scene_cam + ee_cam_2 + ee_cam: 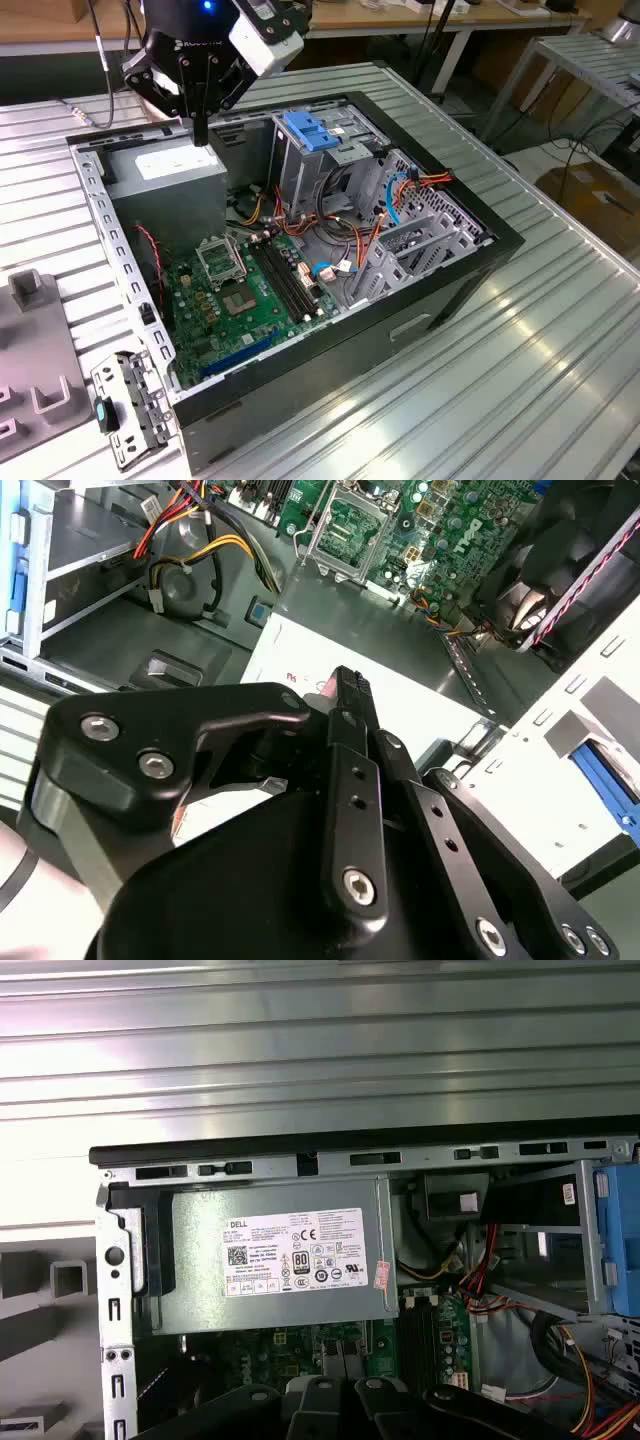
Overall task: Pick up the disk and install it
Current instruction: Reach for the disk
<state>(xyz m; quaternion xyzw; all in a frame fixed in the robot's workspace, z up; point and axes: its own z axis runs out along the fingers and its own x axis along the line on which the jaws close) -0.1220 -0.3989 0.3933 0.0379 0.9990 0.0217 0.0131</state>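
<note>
The disk seems to be in a grey holder at the right edge of the second wrist view. My gripper point(200, 135) hangs at the back of the open computer case point(420, 310), toward the exterior view's left, just over the grey metal box with the white sticker point(165, 172). Its black fingers point(345, 695) are pressed together with nothing between them, so it is shut and holds nothing. The first wrist view looks straight down on that grey box point(270, 1255). A flat blue plastic latch piece point(305, 130) lies on top of the grey drive cage point(325, 175) in the middle of the case.
The green motherboard point(240, 290) lies on the case floor, with coloured cables point(400, 190) toward the exterior view's right. Grey fixtures point(30, 380) and a metal bracket point(125, 410) rest on the ribbed table point(520, 380) at the exterior view's left.
</note>
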